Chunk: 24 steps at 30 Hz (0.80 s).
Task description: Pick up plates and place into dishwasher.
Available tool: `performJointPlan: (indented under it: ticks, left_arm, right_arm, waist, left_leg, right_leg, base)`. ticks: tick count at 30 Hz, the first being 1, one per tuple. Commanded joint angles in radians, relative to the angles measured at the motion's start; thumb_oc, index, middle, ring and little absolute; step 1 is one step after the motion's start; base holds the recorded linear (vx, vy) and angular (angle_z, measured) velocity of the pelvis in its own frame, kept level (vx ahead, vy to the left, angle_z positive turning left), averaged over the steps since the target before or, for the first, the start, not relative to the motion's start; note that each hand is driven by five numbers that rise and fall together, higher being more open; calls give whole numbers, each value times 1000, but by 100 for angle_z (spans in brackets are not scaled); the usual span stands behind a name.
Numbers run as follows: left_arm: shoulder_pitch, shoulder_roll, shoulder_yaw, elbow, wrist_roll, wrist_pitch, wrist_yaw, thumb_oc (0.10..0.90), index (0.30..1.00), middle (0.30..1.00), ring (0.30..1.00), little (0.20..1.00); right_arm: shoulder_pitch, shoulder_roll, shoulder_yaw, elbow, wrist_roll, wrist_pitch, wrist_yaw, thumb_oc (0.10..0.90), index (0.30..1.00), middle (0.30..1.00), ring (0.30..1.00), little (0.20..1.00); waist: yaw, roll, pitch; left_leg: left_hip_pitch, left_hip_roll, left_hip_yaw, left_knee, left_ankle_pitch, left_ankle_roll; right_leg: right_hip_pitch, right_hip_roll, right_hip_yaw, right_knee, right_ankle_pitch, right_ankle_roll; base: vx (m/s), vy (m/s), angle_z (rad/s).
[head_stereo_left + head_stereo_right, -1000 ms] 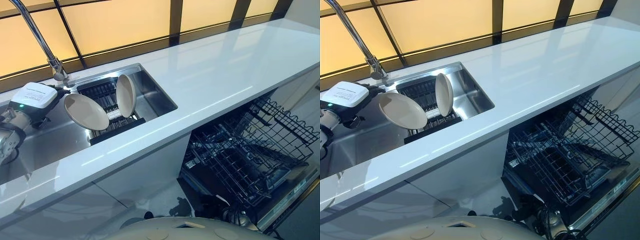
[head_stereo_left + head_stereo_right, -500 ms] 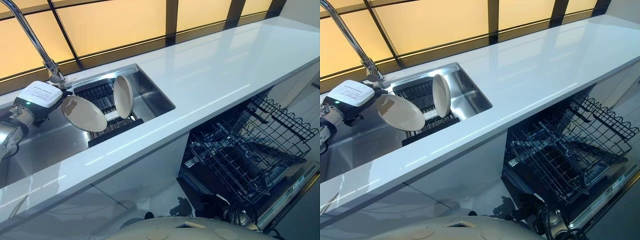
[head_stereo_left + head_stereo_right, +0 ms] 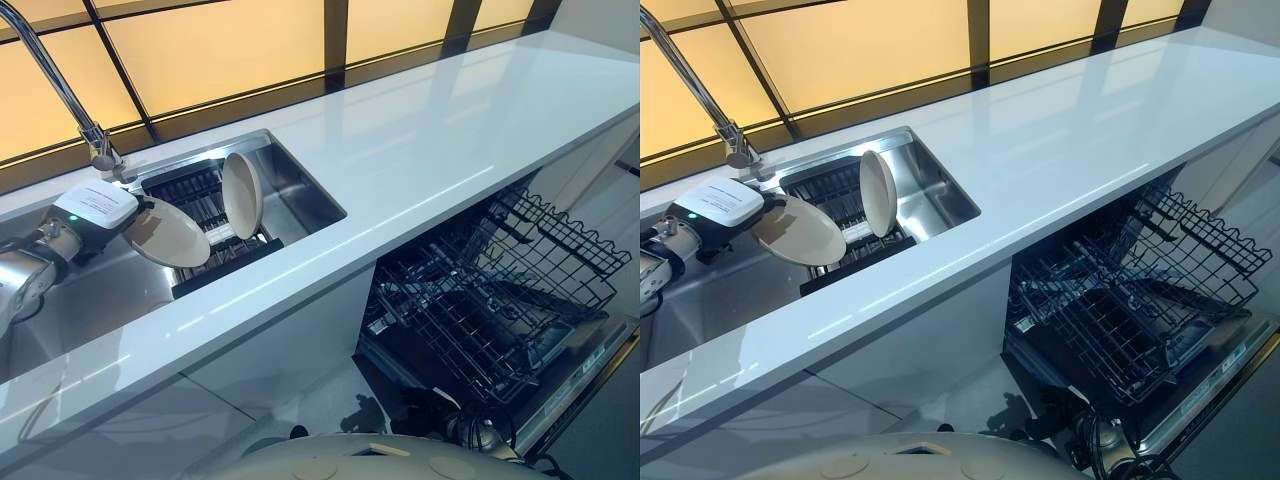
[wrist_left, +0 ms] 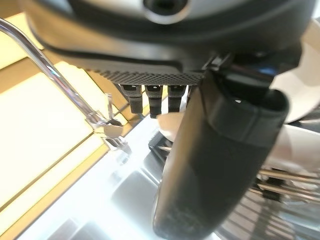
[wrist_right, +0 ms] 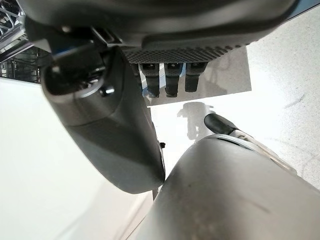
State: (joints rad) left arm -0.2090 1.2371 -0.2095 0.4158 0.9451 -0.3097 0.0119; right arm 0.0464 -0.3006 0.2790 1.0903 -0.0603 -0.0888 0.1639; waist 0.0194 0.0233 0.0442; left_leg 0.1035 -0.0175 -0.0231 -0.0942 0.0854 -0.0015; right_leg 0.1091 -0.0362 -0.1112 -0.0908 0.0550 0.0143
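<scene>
1. Left hand, reaching in from 9 o'clock over the sink, has its fingers and thumb open beside the rim of a cream plate, which sits tilted above the basin.
2. Second cream plate stands on edge in the dark rack inside the sink, just beside the tilted plate at its 2 o'clock; whether the two touch cannot be told.
3. Chrome faucet arches up at 11 o'clock of the sink, near the window ledge.
4. White countertop runs off toward 2 o'clock.
5. Dishwasher's wire basket stands pulled out below the counter at 4 o'clock, well apart from both plates.
6. Right hand shows in its own wrist view, hanging over pale floor with relaxed fingers around nothing.
</scene>
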Motion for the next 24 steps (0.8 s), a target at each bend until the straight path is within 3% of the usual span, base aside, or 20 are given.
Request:
performJointPlan:
  ticks: [1, 12, 16, 22, 23, 24]
  left_arm:
    - [-208, 63, 34, 1, 21, 51, 11, 800, 900, 900, 900, 900]
    - [-272, 27, -50, -8, 31, 82, -57, 800, 900, 900, 900, 900]
    - [-305, 22, -98, 49, 76, 155, -101, 800, 900, 900, 900, 900]
    - [-340, -8, -136, 83, 99, 192, -111, 800, 900, 900, 900, 900]
    - [-343, -17, -145, 95, 110, 200, -112, 712, 825, 825, 825, 812]
    - [-346, -22, -152, 105, 117, 209, -109, 545, 681, 681, 681, 645]
  right_arm:
    - [-18, -71, 25, 10, -28, -28, 26, 800, 900, 900, 900, 900]
    - [-26, -72, 25, 34, -30, -43, 26, 800, 900, 900, 900, 900]
    - [-26, -79, 27, 35, -41, -41, 30, 800, 900, 900, 900, 900]
    - [-30, -83, 36, 33, -38, -46, 31, 800, 900, 900, 900, 900]
    - [-32, -84, 37, 34, -37, -48, 34, 800, 900, 900, 900, 900]
    - [-33, -84, 38, 34, -36, -50, 34, 800, 900, 900, 900, 900]
  waist:
    - [-22, 45, -6]
    - [-37, 46, 0]
    - [-48, 50, 3]
    - [-56, 48, 10]
    - [-58, 48, 10]
    - [-59, 47, 10]
  left_leg:
    - [26, -52, 76, 9, -150, 24]
    - [26, -54, 85, 10, -151, 26]
    - [27, -55, 88, 9, -150, 26]
    - [25, -55, 88, 10, -149, 28]
    - [26, -55, 88, 9, -148, 28]
    - [26, -55, 88, 9, -148, 28]
  right_leg:
    - [-20, 3, 14, 48, -71, 81]
    - [-24, 9, 29, 49, -69, 81]
    - [-24, 14, 38, 47, -68, 81]
    - [-27, 19, 46, 51, -69, 79]
    - [-28, 20, 48, 51, -69, 78]
    - [-28, 21, 49, 51, -69, 78]
  base:
    - [19, 3, -4]
    - [13, 0, -5]
    - [24, 14, -6]
    - [6, 6, -10]
    - [0, 0, 0]
    - [0, 0, 0]
